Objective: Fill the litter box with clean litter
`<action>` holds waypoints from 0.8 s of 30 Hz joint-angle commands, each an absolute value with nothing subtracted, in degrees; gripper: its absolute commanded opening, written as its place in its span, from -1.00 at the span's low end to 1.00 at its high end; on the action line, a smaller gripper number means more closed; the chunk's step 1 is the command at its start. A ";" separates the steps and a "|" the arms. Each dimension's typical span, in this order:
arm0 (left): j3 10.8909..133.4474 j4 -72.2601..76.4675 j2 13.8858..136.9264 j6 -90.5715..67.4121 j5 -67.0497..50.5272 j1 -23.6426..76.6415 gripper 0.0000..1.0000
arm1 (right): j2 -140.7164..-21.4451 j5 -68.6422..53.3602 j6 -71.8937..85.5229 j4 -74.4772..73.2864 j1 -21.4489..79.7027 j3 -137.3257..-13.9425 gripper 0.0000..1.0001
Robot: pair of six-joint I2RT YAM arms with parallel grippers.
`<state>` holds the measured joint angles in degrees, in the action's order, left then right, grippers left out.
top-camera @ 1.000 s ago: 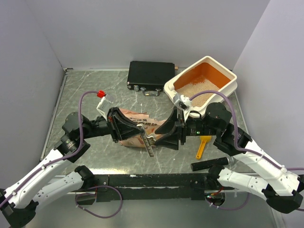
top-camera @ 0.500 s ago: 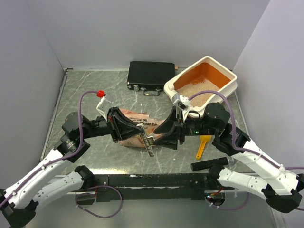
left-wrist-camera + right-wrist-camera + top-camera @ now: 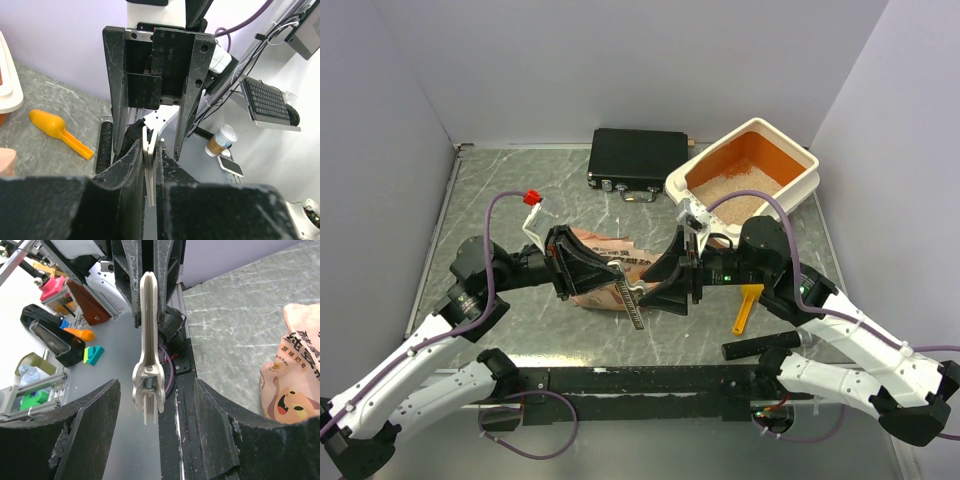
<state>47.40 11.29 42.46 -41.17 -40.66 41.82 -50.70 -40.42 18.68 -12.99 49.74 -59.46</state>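
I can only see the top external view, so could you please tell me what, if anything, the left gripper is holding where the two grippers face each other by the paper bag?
Observer: In the left wrist view the left gripper is shut on a thin white clip, held edge-on.
Operator: Thank you. Is the right gripper shut on it too?
Observer: No. In the right wrist view the right gripper has its jaws wide open, one on each side of the clip and not touching it.
Operator: Which end of the clip points towards the right gripper?
Observer: The hinge end does. Its small metal spring sits nearest the right wrist camera.
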 commanded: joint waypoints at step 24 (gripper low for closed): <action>55.46 -12.28 41.13 -20.86 -27.89 41.75 0.99 | -45.62 -31.47 15.13 -16.33 49.84 -60.73 -1.00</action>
<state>52.01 -0.08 42.26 -31.68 -37.32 41.71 -48.82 -35.86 19.14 -12.45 50.00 -57.10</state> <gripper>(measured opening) 0.993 0.035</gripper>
